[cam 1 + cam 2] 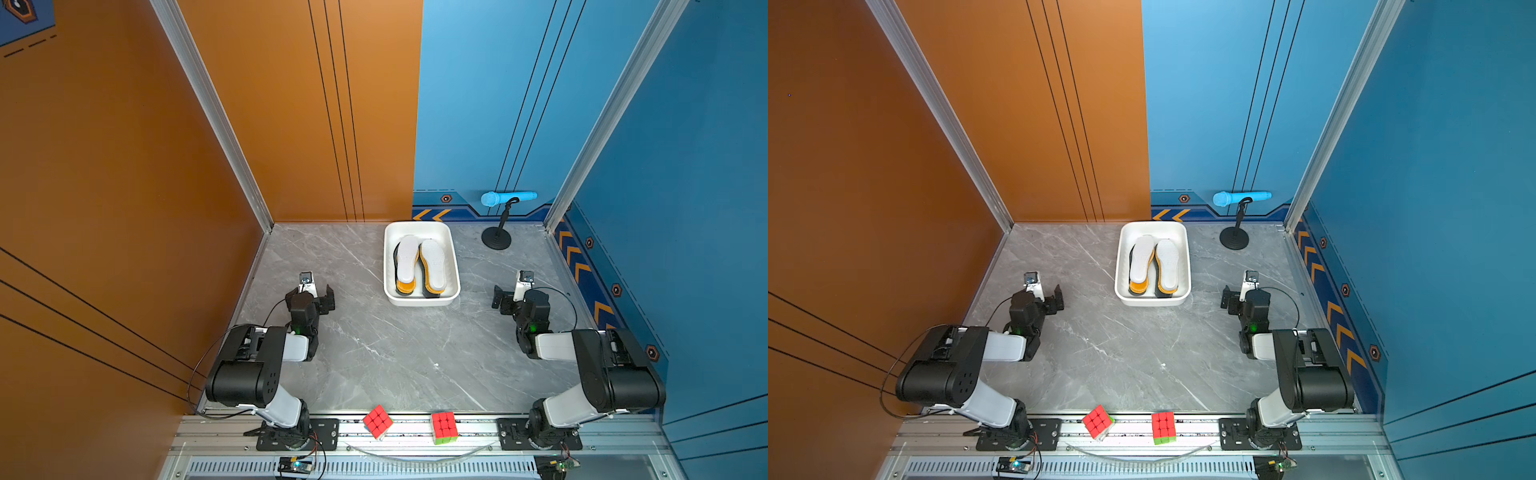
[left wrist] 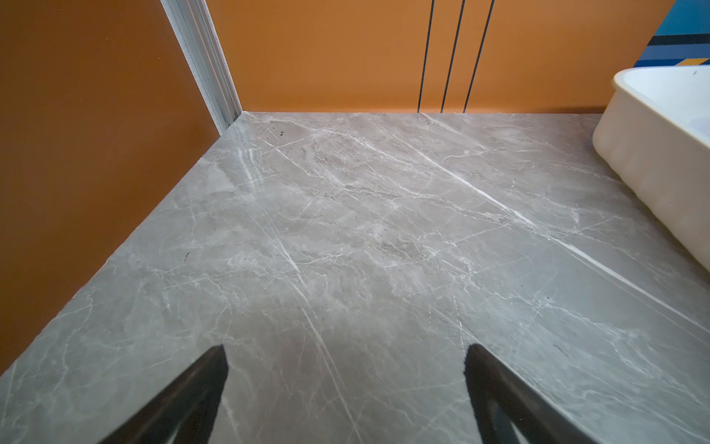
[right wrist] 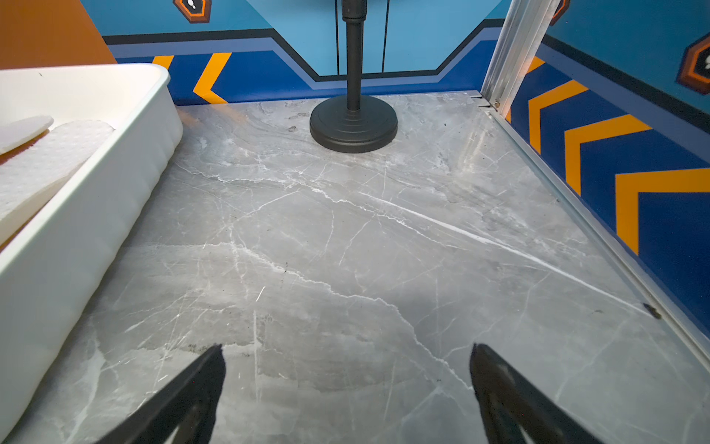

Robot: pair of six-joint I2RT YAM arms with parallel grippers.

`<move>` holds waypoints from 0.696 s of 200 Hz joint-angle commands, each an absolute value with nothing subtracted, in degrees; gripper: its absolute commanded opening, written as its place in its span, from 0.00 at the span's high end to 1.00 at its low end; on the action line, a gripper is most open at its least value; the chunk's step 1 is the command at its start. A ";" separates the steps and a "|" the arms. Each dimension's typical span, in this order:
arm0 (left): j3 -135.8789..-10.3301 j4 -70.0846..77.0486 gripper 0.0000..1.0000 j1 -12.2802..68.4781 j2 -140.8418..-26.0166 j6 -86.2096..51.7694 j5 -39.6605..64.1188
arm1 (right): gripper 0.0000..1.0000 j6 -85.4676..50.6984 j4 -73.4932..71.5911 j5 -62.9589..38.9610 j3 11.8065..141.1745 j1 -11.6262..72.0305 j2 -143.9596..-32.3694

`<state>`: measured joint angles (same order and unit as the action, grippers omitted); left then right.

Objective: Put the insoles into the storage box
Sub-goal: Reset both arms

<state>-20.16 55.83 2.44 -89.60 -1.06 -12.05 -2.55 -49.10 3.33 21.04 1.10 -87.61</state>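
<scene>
1. I see the storage box (image 1: 422,302) at the far middle of the grey marble table (image 1: 374,353), close to the back wall.
2. The insoles (image 1: 407,259) lie inside it in two stacks side by side, running lengthwise. A textured white one tops each stack, with orange-yellow and black edges showing beneath at the near end. I cannot count the lower layers.
3. My left gripper (image 2: 345,350) hangs low over bare table, on the left of the box and slightly nearer to me, well apart from it. Its jaws are spread wide with nothing between them. Its wrist camera catches only a corner of the box's outer wall.
4. My right gripper (image 3: 346,346) hangs on the opposite side of the box, also clear of it. Its jaws are likewise spread wide and empty. The box wall runs alongside in its wrist view, with the white insoles visible over the rim.
5. Neither gripper touches the box or an insole.
6. A blue microphone (image 1: 509,197) on a black stand (image 1: 496,239) sits beside the box's far right corner.
7. Two puzzle cubes (image 1: 378,422) rest on the front rail between the arm bases.
</scene>
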 commanded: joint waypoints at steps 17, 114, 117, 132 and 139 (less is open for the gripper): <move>-21.25 54.06 0.02 2.89 -89.73 -0.09 -13.49 | 0.00 -2.46 -49.86 4.45 21.53 1.41 -87.61; -21.53 53.61 0.02 2.81 -89.71 -0.15 -13.44 | 0.00 -2.48 -49.90 4.48 21.49 1.41 -87.51; -21.53 53.61 0.02 2.81 -89.79 -0.17 -13.45 | 0.00 -2.46 -49.90 4.44 21.57 1.41 -87.58; -21.60 53.62 0.02 2.81 -89.74 -0.12 -13.45 | 0.00 -2.46 -49.84 4.48 21.53 1.41 -87.56; -21.54 53.62 0.02 2.81 -89.75 -0.11 -13.45 | 0.00 -2.46 -49.86 4.48 21.53 1.41 -87.59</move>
